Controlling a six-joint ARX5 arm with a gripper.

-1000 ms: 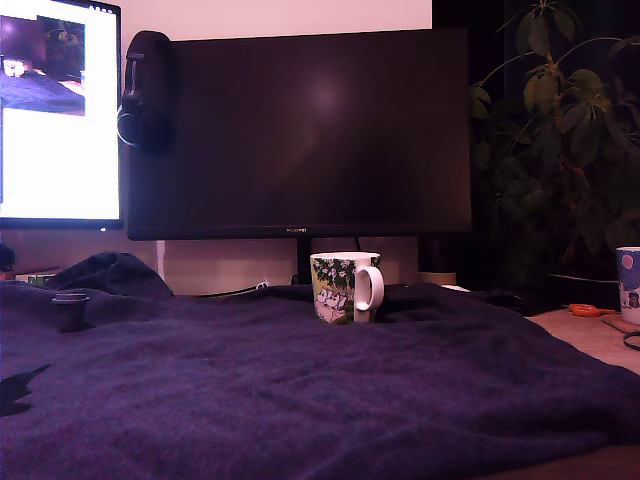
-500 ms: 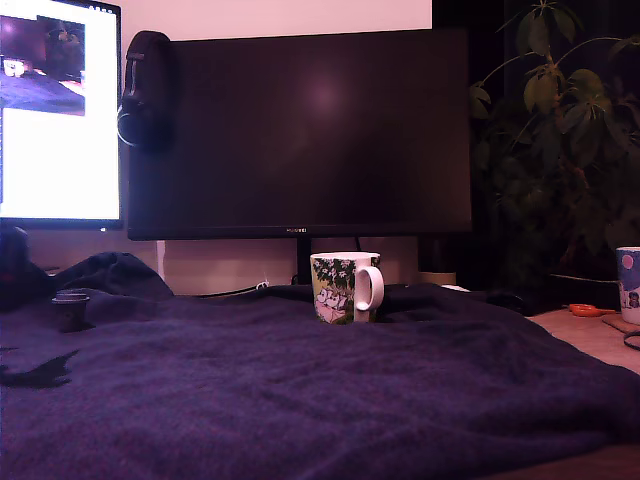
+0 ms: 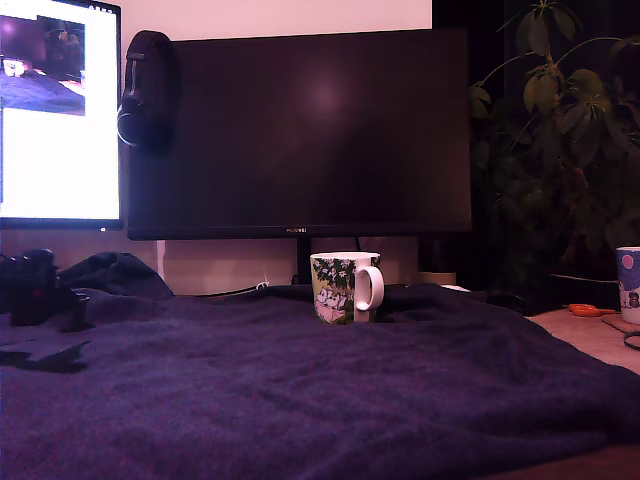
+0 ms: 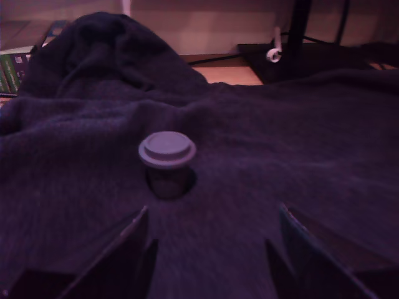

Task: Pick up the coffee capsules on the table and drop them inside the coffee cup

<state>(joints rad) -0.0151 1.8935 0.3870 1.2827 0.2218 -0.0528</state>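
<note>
Blanket-covered table (image 3: 330, 390), mostly bare; gripper (image 3: 35, 288) low at the exterior view's left edge.

Wide open blanket between gripper and coffee cup (image 3: 345, 287), well apart, near the middle in front of a dark monitor (image 3: 300, 130). Bunched fold of blanket (image 4: 106, 56) just behind the dark coffee capsule (image 4: 166, 163). Fingers (image 4: 118, 255) spread wide, gripping nothing, capsule upright on the blanket just ahead of the gap between them. Blue-and-white cup (image 3: 628, 285) at the far right edge.
</note>
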